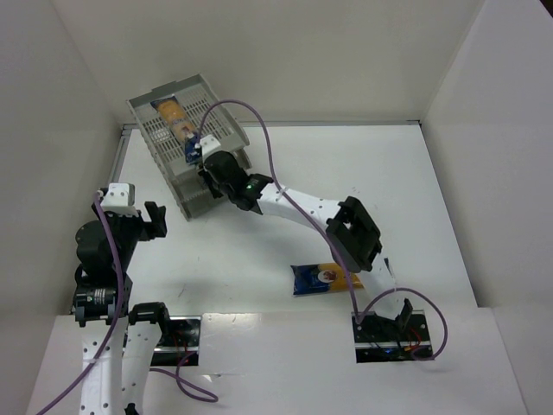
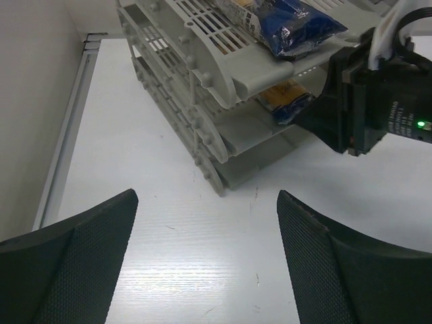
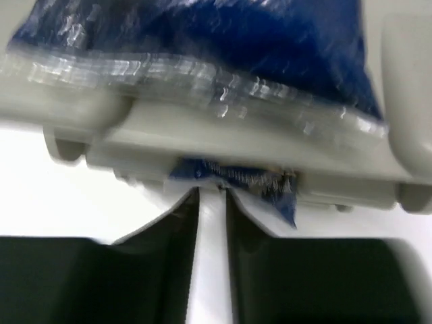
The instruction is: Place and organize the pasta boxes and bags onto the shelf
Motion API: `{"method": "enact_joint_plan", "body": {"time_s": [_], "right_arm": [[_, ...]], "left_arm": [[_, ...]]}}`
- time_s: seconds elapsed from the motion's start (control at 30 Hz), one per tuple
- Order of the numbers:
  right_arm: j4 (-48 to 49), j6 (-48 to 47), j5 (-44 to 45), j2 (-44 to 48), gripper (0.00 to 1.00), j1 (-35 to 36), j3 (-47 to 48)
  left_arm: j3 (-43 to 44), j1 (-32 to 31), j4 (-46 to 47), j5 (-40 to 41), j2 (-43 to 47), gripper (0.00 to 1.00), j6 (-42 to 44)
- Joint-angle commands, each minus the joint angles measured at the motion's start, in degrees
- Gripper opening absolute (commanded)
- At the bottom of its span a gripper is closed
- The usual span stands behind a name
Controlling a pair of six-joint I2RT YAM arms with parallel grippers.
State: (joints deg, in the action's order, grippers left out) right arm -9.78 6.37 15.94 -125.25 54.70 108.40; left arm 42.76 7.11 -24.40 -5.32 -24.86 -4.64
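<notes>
Blue-ended spaghetti packet [image 2: 297, 27] atop grey shelf [image 2: 196, 128]

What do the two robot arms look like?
Both are white links joined by black joints, each with a purple cable. The left arm has rows of small dark dots on its white link; the right arm shows a green light. The left gripper has broad black, finely textured fingers.

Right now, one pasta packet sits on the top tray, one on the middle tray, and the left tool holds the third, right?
No: the left tool is open and empty. The third packet lies on the table, as the top external view shows.
</notes>
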Motion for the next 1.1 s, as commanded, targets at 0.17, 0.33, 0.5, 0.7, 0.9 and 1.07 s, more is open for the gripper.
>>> {"method": "enact_joint_plan", "body": {"time_s": [0.17,0.33,0.5,0.7,0.9,1.07], "right_arm": [[-12.1,6.2,3.6,23.0,0.78,-0.3,-17.8],[-26.1,17.9,8.0,37.3,0.79,-0.3,-35.9],[-35.6,27.5,4.9,40.1,0.79,-0.3,-44.4],[-36.0,30.8,-2.8,35.7,0.74,0.9,-48.3],[-35.2,31.3,-4.4,35.2,0.74,1.5,-49.9],[-34.4,30.8,-7.7,29.5,0.73,5.1,-49.3]], "left_arm": [[2.8,0.5,0.7,-9.8,0.4,1.00,1.4],[5.0,0.0,7.2,-27.7,-2.6,1.00,-10.4],[-0.1,0.0,16.7,-31.5,-3.1,1.00,-26.4],[-2.8,0.0,11.8,-28.9,-1.1,1.00,-26.4],[-3.8,0.6,9.3,-29.4,0.7,1.00,-26.4],[-4.9,1.1,8.0,-29.4,1.2,1.00,-26.4]]}}
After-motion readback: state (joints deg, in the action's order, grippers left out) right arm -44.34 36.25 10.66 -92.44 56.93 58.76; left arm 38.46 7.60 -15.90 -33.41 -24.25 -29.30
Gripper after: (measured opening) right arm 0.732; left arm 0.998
